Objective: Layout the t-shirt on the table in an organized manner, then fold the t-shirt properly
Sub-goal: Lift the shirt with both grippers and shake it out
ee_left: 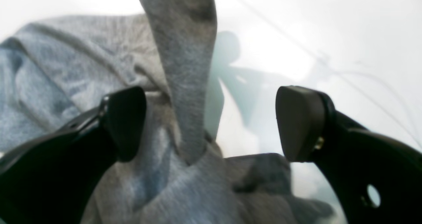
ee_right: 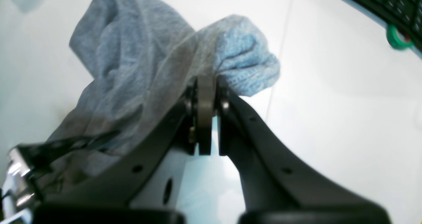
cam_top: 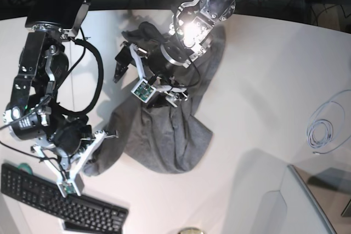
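Grey knit t-shirt (cam_top: 164,135) lies bunched and crumpled mid-counter (cam_top: 263,80), not yet spread flat. Going left to right in the base view: right hand (ee_right: 207,85) sits at the shirt's lower-left corner near the black keyboard (cam_top: 55,201), clenched on a pinch of the fabric, jaws pressed together with cloth caught between and a puff of it sticking out past the tips. Next, left hand (ee_left: 211,123) hangs over the upper part of the shirt, released, jaws wide apart, a raised ridge of cloth standing between them but untouched. Far right, a coiled pale cable (cam_top: 323,127) lies well apart from the shirt. Fabric looks light, soft and floppy and will likely sag and drag rather than hold shape; best taken at hem corners or shoulder seams, one per hand, then pulled apart to flatten.
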### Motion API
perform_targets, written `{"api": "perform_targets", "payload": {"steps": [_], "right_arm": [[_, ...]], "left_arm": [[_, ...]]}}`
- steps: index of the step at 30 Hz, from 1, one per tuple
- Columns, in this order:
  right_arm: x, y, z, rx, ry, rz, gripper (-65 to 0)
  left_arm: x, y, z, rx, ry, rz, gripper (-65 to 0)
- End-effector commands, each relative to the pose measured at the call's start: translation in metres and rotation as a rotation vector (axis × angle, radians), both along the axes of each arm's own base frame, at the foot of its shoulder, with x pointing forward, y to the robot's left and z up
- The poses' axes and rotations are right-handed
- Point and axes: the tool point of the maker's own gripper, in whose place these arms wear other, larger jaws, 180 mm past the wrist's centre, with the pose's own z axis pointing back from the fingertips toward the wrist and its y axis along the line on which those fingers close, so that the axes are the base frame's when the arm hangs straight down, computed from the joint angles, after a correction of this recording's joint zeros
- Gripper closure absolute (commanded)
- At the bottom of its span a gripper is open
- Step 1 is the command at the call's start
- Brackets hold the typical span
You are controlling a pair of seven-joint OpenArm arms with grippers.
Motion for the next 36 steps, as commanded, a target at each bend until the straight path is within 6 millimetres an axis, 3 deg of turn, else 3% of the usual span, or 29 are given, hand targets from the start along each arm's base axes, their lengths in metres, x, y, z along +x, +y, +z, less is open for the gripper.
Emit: {"api": "perform_targets", "payload": {"steps": [1, 6, 10, 12, 15, 22, 26, 29, 30, 33, 36], "right_arm": [[0.012, 0.01, 0.016, 0.015, -0.059, 0.026, 0.0], [0.017, 0.022, -0.012, 0.051, 0.048, -0.009, 0.0], [0.015, 0.044, -0.031, 0.045, 0.095, 0.044, 0.0], [0.013, 0.057, -0.042, 0.038, 0.118, 0.075, 0.0], [0.019, 0.06, -0.049, -0.029, 0.112, 0.006, 0.0], [0.027, 0.058, -0.039, -0.207, 0.024, -0.013, 0.0], [0.029, 0.054, -0.037, -0.206, 0.015, -0.028, 0.0], [0.031, 0.054, -0.024, -0.195, -0.026, -0.032, 0.0], [0.032, 0.055, -0.018, -0.19, -0.042, -0.033, 0.0], [0.038, 0.054, -0.002, -0.182, -0.088, -0.039, 0.0], [0.04, 0.055, 0.003, -0.181, -0.1, -0.04, 0.0]], "left_arm": [[0.013, -0.001, 0.01, -0.02, -0.038, 0.015, -58.4], [0.052, 0.065, -0.003, 0.031, -0.033, 0.243, -58.4], [0.065, 0.131, -0.029, 0.082, 0.023, 0.412, -58.4], [0.071, 0.152, -0.032, 0.091, 0.033, 0.466, -58.4], [0.066, 0.17, -0.028, 0.12, 0.01, 0.465, -58.4], [0.059, 0.201, -0.017, 0.177, -0.033, 0.465, -58.4], [0.054, 0.198, 0.003, 0.16, -0.082, 0.452, -58.4], [0.04, 0.181, 0.024, 0.117, -0.122, 0.42, -58.4], [0.033, 0.167, 0.029, 0.094, -0.125, 0.392, -58.4], [0.006, 0.118, 0.024, 0.06, -0.091, 0.234, -58.4], [-0.013, 0.098, -0.006, 0.083, -0.012, 0.162, -58.4]]}}
